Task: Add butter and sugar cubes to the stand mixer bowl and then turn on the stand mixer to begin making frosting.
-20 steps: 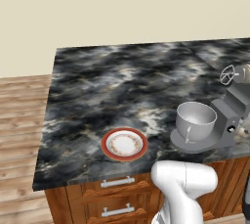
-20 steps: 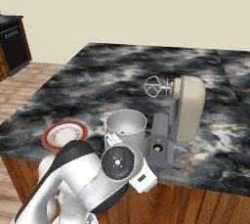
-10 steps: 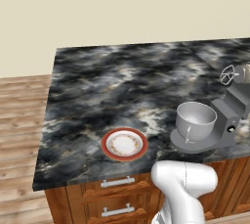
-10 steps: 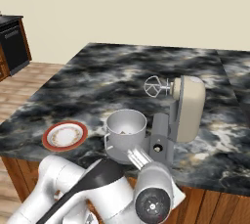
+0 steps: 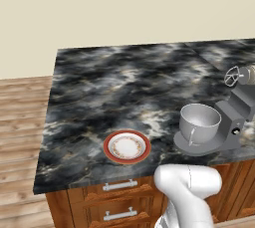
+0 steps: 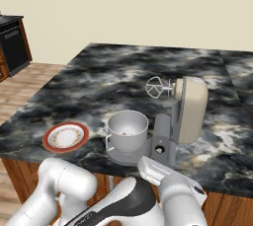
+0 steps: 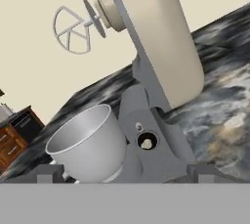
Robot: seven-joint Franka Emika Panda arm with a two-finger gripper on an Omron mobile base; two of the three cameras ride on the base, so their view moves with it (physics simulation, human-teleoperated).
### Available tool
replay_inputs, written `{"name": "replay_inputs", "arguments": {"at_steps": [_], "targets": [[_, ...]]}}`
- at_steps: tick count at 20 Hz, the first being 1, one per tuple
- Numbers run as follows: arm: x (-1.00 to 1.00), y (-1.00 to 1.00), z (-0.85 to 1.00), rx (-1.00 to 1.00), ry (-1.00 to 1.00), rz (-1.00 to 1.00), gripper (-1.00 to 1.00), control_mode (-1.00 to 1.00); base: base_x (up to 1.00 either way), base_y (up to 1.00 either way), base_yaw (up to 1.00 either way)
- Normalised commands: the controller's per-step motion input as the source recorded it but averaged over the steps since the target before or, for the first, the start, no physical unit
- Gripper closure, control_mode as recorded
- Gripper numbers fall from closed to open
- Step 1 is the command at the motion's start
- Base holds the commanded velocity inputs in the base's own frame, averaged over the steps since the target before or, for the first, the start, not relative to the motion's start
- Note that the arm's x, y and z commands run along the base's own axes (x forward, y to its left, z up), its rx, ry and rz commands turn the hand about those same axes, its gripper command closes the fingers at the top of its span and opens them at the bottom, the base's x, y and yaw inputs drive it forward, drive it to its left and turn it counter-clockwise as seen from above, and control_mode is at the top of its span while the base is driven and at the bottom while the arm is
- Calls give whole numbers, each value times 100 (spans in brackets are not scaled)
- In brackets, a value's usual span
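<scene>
**Mixer head tilted back, jaws spread wide**

Stand mixer [image 6: 180, 116] near the counter's [image 5: 124, 87] front edge, whisk [image 6: 155, 87] raised clear of the stand mixer bowl [image 6: 127, 130]. Something tan inside the bowl. Red-rimmed plate [image 5: 127, 147] well left of it. Gripper [image 7: 126, 171] low before the small knob [image 7: 146, 143], fingers apart, gripping nothing.

The white arm [image 6: 123, 200] is folded low, its jaws spread wide with nothing between them.

Dark marbled counter [image 5: 109, 82], red-rimmed plate [image 5: 127, 147] near front edge, stand mixer [image 6: 185, 114] beside it
</scene>
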Motion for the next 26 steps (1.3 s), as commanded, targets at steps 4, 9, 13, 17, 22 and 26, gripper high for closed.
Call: {"name": "replay_inputs", "arguments": {"at_steps": [4,9,13,17,22,26], "targets": [[15,-12,20,-19,-10,14,-100,-100,0,0,0],[21,-13,12,-18,-2,1,-100,-100,0,0,0],[34,-17,9,-17,0,1,-100,-100,0,0,0],[29,-27,1,-12,0,12,-100,-100,0,0,0],[29,-31,0,-12,3,24,-100,-100,0,0,0],[23,-30,0,-12,-1,25,-100,-100,0,0,0]]}}
